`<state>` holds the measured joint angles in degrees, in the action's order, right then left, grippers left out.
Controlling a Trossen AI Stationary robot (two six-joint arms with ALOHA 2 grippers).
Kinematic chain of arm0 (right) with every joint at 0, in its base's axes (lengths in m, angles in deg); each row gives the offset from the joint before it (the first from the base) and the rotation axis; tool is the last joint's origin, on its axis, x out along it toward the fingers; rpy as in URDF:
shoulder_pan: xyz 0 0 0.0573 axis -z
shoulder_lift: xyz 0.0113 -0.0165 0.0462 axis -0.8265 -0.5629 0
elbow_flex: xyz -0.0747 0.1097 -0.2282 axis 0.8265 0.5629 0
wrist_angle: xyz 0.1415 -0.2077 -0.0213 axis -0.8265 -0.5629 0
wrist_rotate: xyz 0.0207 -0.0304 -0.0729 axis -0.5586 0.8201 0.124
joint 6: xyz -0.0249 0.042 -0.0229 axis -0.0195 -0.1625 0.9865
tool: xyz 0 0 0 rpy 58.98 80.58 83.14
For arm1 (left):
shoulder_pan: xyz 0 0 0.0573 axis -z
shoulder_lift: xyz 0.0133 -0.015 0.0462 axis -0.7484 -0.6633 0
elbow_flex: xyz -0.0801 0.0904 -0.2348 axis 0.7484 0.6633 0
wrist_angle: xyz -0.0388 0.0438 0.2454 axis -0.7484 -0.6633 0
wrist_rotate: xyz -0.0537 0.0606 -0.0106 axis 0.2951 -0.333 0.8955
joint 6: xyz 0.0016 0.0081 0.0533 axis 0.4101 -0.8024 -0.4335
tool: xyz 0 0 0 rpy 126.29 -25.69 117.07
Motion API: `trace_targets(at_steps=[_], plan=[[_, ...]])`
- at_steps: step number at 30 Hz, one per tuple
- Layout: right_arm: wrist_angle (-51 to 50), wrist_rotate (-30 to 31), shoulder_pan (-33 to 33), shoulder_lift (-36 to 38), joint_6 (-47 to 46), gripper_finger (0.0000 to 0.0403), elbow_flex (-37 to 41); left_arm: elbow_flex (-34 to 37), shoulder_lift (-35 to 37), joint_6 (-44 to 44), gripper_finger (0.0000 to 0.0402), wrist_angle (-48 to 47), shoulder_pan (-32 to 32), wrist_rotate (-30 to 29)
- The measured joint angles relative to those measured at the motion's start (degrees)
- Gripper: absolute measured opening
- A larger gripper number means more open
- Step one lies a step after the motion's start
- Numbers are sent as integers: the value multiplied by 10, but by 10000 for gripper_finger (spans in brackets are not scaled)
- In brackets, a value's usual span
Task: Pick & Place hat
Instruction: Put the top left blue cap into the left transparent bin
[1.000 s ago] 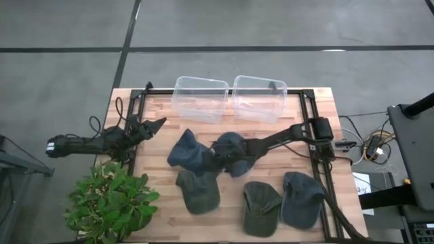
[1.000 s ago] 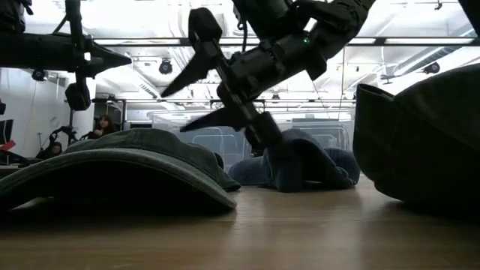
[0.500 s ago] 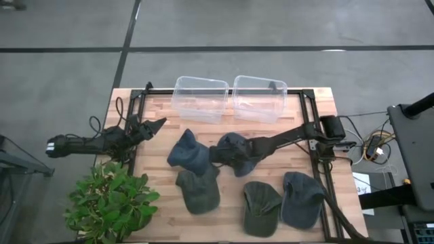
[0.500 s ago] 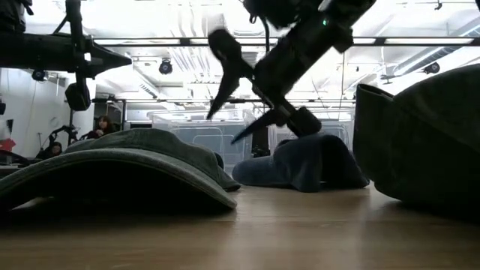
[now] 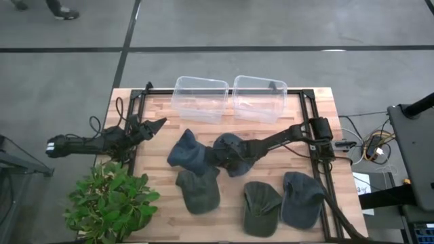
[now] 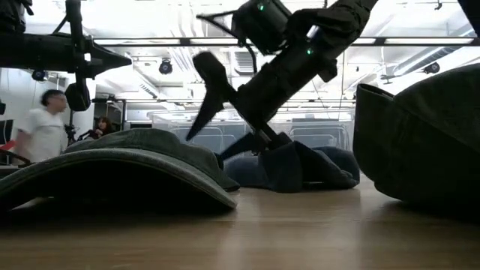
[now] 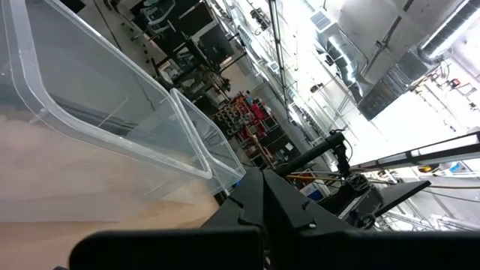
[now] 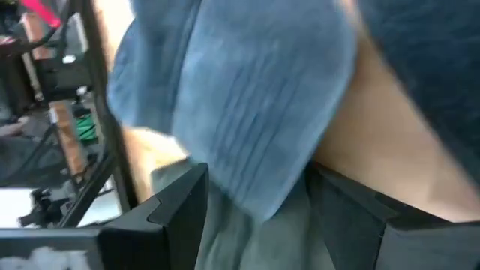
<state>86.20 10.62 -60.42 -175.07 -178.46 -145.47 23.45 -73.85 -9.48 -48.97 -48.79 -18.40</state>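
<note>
Ribbed blue fabric hat point(image 8: 247, 97), crumpled

Non-task items on and around the desk.

The wooden desk point(image 5: 156, 203) carries two clear plastic bins at its far edge, the left bin point(image 5: 200, 99) and the right bin point(image 5: 259, 98) side by side, just apart. A black metal frame point(image 5: 135, 108) borders the desk top. A green potted plant point(image 5: 112, 198) stands at the near left corner, overlapping the desk edge. Cables point(image 5: 369, 146) lie off the right side, beside grey equipment point(image 5: 413, 156). In the low view, a person in a white shirt point(image 6: 41, 127) appears in the room behind.
</note>
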Motion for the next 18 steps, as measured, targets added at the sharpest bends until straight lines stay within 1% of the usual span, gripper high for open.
trace_targets(at_steps=[3, 5, 8, 11, 13, 18], plan=[[1, 4, 1, 3, 19, 192, 0, 0, 0, 0, 3, 0, 0, 0], [2, 5, 2, 7, 31, 164, 0, 0, 0, 0, 3, 0, 0, 0], [3, 4, 5, 9, 46, 104, 0, 0, 0, 0, 3, 0, 0, 0], [16, 3, 7, 9, 62, 33, 0, 0, 0, 0, 3, 0, 0, 0], [31, 3, 7, 15, 70, 22, -1, 0, 0, 0, 3, 0, 0, 0], [52, 14, 5, 38, 97, 12, 0, 0, 0, 15, 3, 3, 0, 1]])
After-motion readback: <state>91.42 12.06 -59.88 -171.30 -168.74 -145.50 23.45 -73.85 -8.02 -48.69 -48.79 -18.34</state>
